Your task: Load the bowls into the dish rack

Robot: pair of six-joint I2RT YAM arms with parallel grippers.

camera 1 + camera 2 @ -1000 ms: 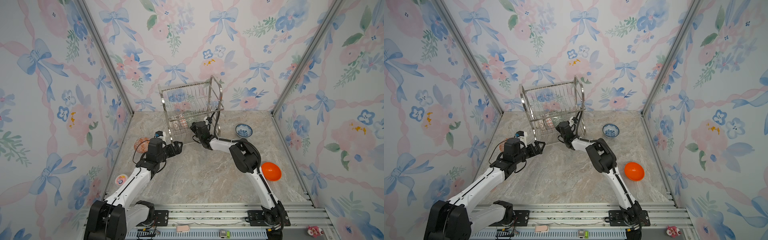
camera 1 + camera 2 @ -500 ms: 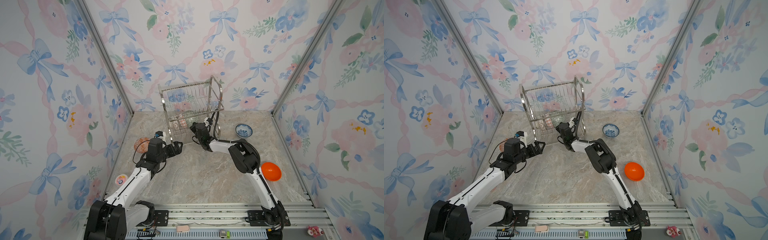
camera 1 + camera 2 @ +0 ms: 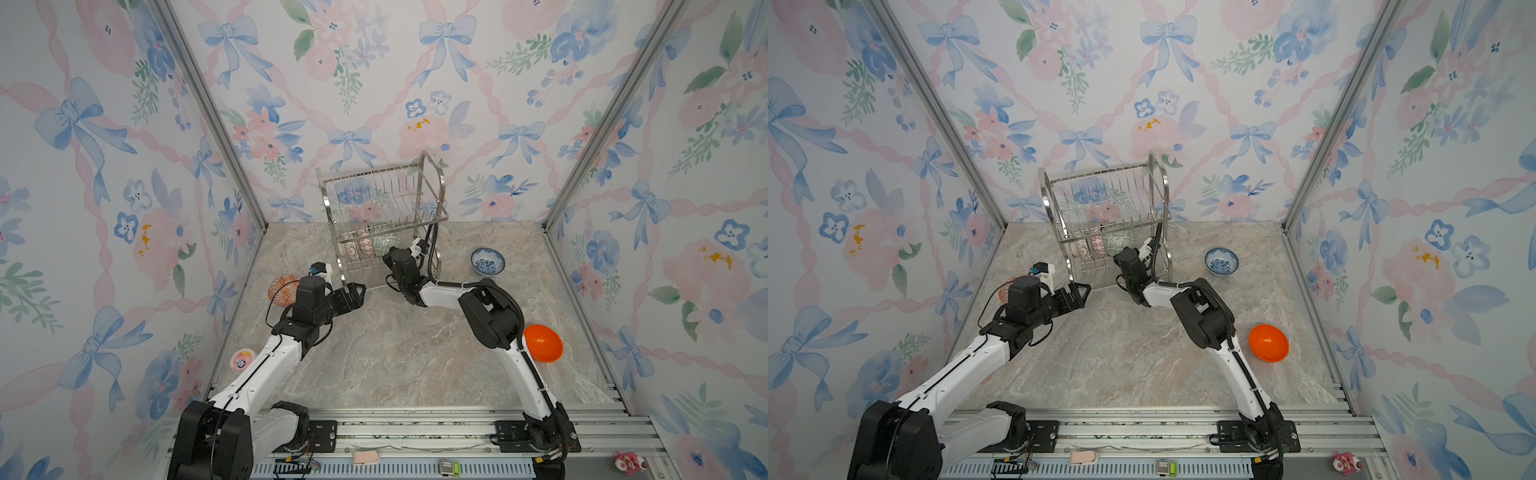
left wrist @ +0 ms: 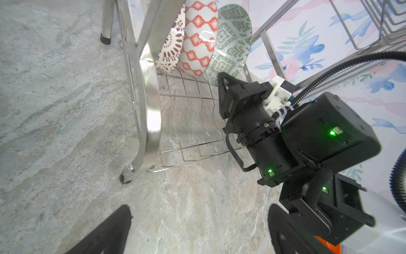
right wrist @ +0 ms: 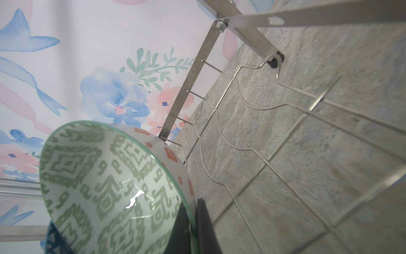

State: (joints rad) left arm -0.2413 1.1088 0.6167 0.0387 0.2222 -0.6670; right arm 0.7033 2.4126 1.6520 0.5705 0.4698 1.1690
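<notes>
**A:** Found the dish rack (image 3: pixel 384 199)?

**B:** Yes. Upper centre in both top views, on the counter (image 3: pixel 395 353), close to the back wall.

**A:** Loaded with anything?

**B:** Three bowls on edge in the lower tier, side by side. Leftmost the lattice bowl (image 3: pixel 350 250), white with a dark pattern. Then the orange-red bowl (image 3: pixel 365 248), then the grey-green bowl (image 3: pixel 387 244). Packed close against one another in the left wrist view.

**A:** And the right claw (image 4: pixel 220 77)?

**B:** Clamped tight on the lower rim of the grey-green bowl, reaching into the lower tier from the right. In the right wrist view, one dark finger (image 5: pixel 205 231) outside the rim, the other inside the bowl.

**A:** Left claw (image 3: pixel 357 289)?

**B:** Gaping wide, gripping nothing. Well above the counter near the centre of the frame, just beside the rack's near left leg, pointed toward the rack.

**A:** Bowls outside the rack?

**B:** Three, all on the counter. Blue-white bowl (image 3: pixel 487 262) upright at centre right, well right of the rack. Plain orange bowl (image 3: pixel 542 343) at lower right, just beside the right arm (image 3: pixel 494 316). Orange-patterned bowl (image 3: pixel 276 291) left of the rack, partly hidden behind the left arm (image 3: pixel 270 365).

**A:** Anything else?

**B:** Small pink round item (image 3: pixel 242 358) at the counter's left edge, lower left. Small pink toy (image 3: pixel 627 461) on the rail, bottom right corner.
</notes>
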